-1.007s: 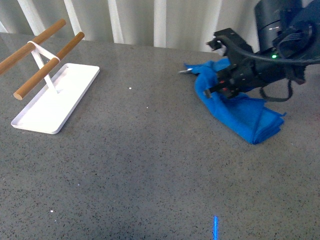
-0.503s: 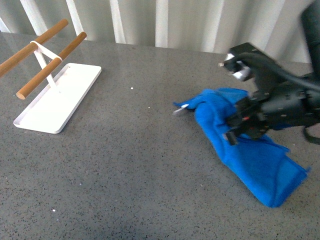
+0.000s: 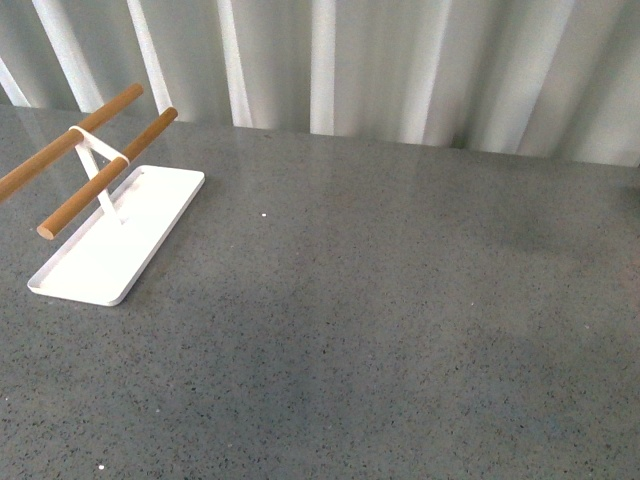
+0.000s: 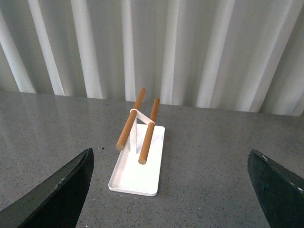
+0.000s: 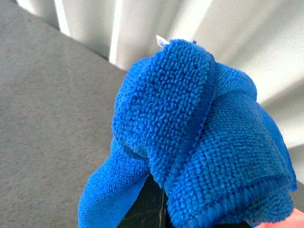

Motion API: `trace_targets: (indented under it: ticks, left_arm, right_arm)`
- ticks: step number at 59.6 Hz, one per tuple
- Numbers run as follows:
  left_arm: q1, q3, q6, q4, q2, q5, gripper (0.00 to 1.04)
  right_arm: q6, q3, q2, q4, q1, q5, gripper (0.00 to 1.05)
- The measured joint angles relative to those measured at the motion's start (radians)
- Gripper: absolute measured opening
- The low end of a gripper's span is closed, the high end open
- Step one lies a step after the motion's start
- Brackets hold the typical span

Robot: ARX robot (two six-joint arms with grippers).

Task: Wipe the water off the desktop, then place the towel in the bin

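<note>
The rack (image 3: pixel 110 245) stands near the left edge of the desktop (image 3: pixel 380 300), its white tray flat on the stone and its two wooden rods bare. In the front view neither arm shows and no cloth lies on the stone. I cannot make out any puddle on the speckled surface.

The left gripper (image 4: pixel 169 153) hangs above the desktop facing the rack. Its two dark fingers (image 4: pixel 61 190) are spread wide apart, holding nothing and touching nothing.

Further right, the towel (image 5: pixel 190 123) fills the right wrist view. It is bunched in thick folds close to the camera, clear of the stone, with its small white tag (image 5: pixel 162 42) poking out at the top. It looks light, soft and limp. It should sag and trail from wherever it is pinched, and the fluffy pile should give good purchase. A grip through several gathered layers near the middle would be safer than one on a single edge, which could unroll.

Of the right gripper (image 5: pixel 151 205) only a dark sliver shows beneath the folds. As the cloth hangs from it in the air, I judge it clamped on the bundle. Only the edge of the bin is in view.
</note>
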Motion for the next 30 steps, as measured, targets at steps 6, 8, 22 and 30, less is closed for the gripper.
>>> trace_targets:
  ticks: [6,8,22,30]
  left_arm:
    - [0.000,0.000,0.000,0.000,0.000,0.000,0.98]
    - [0.000,0.000,0.000,0.000,0.000,0.000,0.98]
    - [0.000,0.000,0.000,0.000,0.000,0.000,0.98]
    - [0.000,0.000,0.000,0.000,0.000,0.000,0.98]
  right_arm:
    - [0.005,0.116,0.031,-0.073,-0.096,-0.009,0.04]
    - [0.014,0.143,0.045,-0.098,-0.121,-0.022,0.04]
    - [0.082,0.251,0.162,-0.188,-0.269,-0.064,0.04]
    - [0.098,0.230,0.224,-0.176,-0.319,-0.052,0.04]
